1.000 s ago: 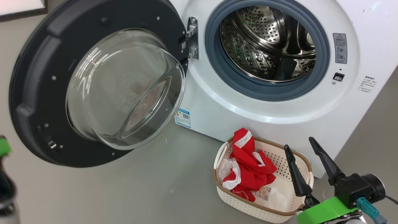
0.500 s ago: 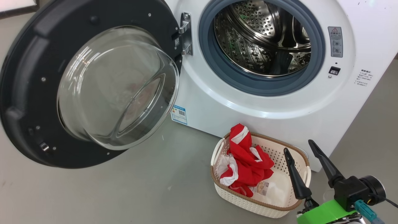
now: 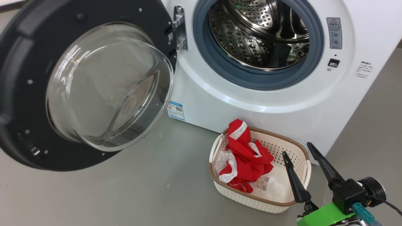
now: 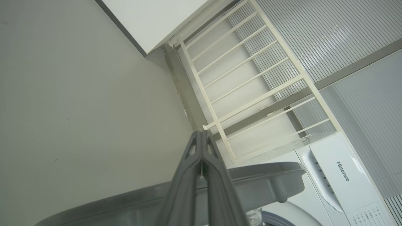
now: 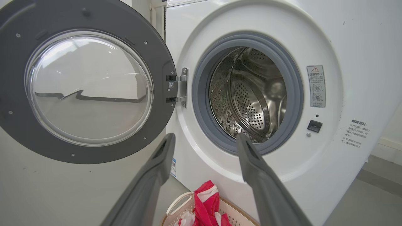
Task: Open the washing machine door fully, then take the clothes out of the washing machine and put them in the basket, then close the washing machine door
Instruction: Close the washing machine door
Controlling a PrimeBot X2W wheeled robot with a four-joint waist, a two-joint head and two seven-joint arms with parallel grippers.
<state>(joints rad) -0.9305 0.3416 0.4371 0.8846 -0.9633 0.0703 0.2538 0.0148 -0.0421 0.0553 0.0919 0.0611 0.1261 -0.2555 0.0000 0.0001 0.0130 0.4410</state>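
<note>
Evidently the clothes (image 3: 248, 157) lie in the basket (image 3: 234, 196) before the washing machine (image 3: 267, 106); the washing machine door (image 3: 19, 78) stands wide open. Right claw (image 3: 296, 149) released, left claw (image 4: 201, 135) clenched empty. Recommend pushing the door's free edge steadily until it latches.

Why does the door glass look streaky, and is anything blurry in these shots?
Head view: white glare streaks cross the door glass, and the steel drum glints. Right wrist view: the glass mirrors a pale room, and the open right gripper looks soft up close. Left wrist view: the shut left gripper looks soft too, with the background sharper.
</note>
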